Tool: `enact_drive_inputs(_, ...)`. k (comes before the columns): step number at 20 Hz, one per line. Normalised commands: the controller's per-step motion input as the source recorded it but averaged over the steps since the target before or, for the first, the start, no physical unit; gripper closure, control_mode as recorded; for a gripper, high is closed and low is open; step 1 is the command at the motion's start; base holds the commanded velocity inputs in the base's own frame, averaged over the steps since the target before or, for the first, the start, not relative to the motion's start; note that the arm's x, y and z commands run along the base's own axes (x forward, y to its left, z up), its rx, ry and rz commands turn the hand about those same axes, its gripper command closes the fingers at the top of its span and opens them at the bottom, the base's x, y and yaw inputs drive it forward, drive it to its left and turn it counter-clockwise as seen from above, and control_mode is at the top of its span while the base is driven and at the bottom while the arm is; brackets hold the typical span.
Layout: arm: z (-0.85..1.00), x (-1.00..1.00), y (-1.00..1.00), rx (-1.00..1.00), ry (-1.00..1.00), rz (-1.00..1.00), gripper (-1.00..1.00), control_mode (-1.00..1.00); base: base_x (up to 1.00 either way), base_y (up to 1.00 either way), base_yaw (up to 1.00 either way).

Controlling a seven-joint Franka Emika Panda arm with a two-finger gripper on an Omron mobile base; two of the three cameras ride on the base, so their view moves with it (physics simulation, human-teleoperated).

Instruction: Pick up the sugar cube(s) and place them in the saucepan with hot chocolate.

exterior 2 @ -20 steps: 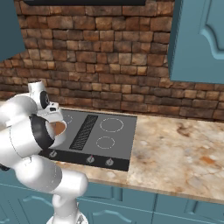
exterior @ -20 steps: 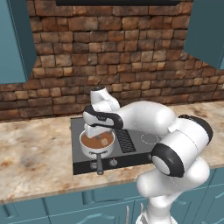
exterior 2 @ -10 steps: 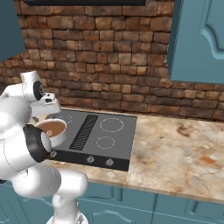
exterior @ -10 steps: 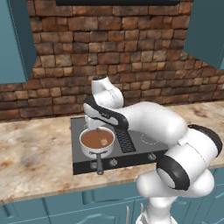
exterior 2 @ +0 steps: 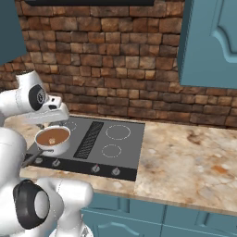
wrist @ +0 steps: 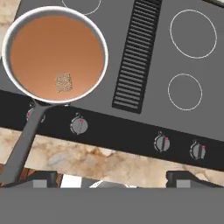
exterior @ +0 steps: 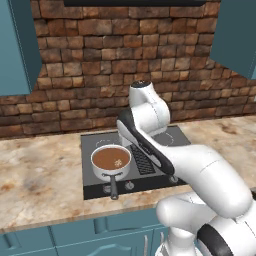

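The saucepan (exterior: 107, 173) (exterior 2: 53, 149) (wrist: 25, 136) stands on the cooktop's front left burner, its dark handle pointing toward the counter's front edge. Brown hot chocolate fills it. One sugar cube (wrist: 64, 82) (exterior: 118, 162) (exterior 2: 52, 140) floats in the liquid, tinted brown. My gripper (exterior 2: 49, 121) (wrist: 114, 178) hangs above the pan and the front knobs, pointing straight down. It is open, with nothing between its fingertips (wrist: 41, 178).
The black cooktop (wrist: 144, 52) has a central vent grille (wrist: 135, 52), ring burners (wrist: 192, 34) and a row of knobs (wrist: 78, 125) along its front. Beige marbled counter (exterior 2: 185, 162) spreads to both sides. A brick wall and teal cabinets (exterior 2: 213, 41) stand behind and above.
The hand has lifted away from the pan's rim and its jaws have spread wider. The sugar cube now lies in the hot chocolate.
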Motion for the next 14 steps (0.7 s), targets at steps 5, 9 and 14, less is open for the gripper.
enact_drive_inputs(5,0.06,-0.05,-0.97,0.02,-0.01,-0.05,-1.0,-1.0,0.0,0.0,0.0)
enact_drive_inputs(9,0.0,0.15,-0.59,0.01,0.0,0.0,-1.0,-1.0,0.0,0.0,0.0)
enact_drive_inputs(14,-0.21,0.33,-0.76,0.14,0.11,0.0,-1.0,-1.0,0.0,0.0,0.0)
